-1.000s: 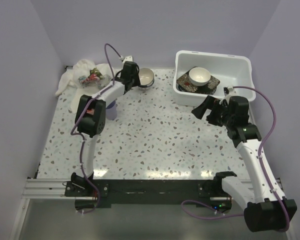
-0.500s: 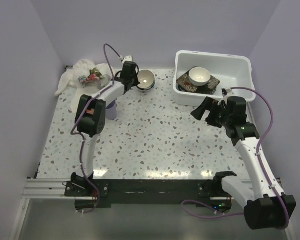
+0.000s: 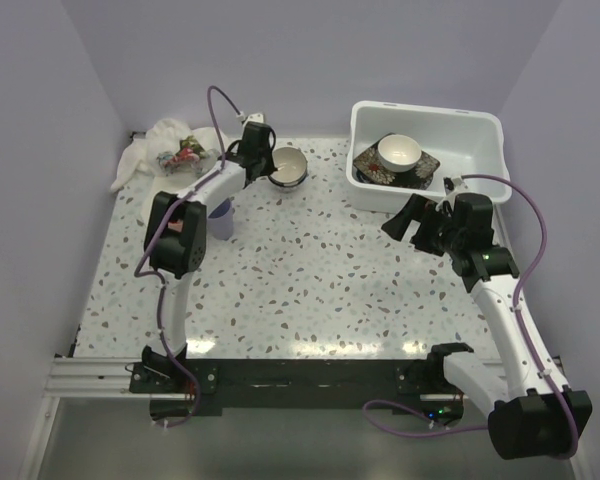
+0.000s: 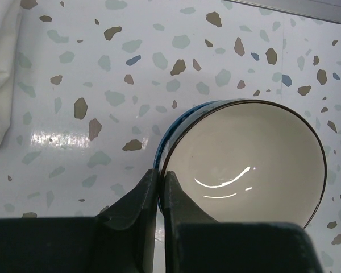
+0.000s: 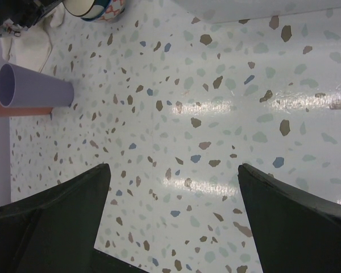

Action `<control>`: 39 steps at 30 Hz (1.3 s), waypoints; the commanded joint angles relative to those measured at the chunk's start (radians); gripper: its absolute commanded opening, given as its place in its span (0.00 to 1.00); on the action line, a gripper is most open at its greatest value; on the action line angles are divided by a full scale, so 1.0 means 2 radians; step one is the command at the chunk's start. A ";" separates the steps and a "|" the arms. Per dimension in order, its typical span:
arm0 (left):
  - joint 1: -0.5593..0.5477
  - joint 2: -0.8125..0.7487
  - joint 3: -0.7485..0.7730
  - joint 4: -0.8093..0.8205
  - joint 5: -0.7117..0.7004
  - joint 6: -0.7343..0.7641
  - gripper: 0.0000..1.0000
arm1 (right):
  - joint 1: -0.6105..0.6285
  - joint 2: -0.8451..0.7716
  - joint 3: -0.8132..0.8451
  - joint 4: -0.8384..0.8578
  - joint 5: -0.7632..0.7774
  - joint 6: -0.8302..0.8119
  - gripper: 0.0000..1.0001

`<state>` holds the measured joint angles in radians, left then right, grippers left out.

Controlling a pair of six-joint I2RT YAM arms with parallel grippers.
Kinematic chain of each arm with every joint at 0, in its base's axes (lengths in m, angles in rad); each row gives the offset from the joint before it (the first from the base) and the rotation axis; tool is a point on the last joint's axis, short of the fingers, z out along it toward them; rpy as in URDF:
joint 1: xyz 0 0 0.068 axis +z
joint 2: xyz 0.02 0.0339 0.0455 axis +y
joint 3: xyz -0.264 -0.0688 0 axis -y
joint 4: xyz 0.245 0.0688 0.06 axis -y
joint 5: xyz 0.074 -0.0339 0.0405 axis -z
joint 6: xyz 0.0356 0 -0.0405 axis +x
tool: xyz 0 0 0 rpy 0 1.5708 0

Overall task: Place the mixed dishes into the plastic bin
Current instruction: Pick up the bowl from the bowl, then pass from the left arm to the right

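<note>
The left gripper is pinched on the rim of a cream bowl at the table's far side, well apart from the plastic bin, so it should lift level and clear the wall, while the right gripper hovers, fingers wide apart.

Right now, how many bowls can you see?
2. One bowl has its rim pinched by the left tool; the second bowl sits on a dark plate inside the plastic bin. Others may be hidden.
</note>
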<state>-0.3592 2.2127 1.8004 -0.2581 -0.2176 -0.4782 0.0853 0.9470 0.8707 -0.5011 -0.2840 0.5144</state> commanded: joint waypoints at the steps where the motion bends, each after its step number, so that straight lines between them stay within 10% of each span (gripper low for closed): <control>1: 0.005 -0.046 0.020 0.016 0.011 0.002 0.00 | 0.003 -0.003 0.006 0.004 -0.014 -0.006 0.98; 23: 0.001 -0.173 -0.048 0.028 -0.001 0.035 0.00 | 0.012 0.016 0.036 -0.009 -0.011 -0.020 0.98; 39: -0.120 -0.335 -0.225 -0.016 -0.049 0.072 0.00 | 0.154 0.086 0.105 -0.009 0.097 0.008 0.97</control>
<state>-0.5407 1.6573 1.3899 -0.3313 -0.2924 -0.3439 0.3309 1.0973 1.0073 -0.5385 -0.1860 0.5003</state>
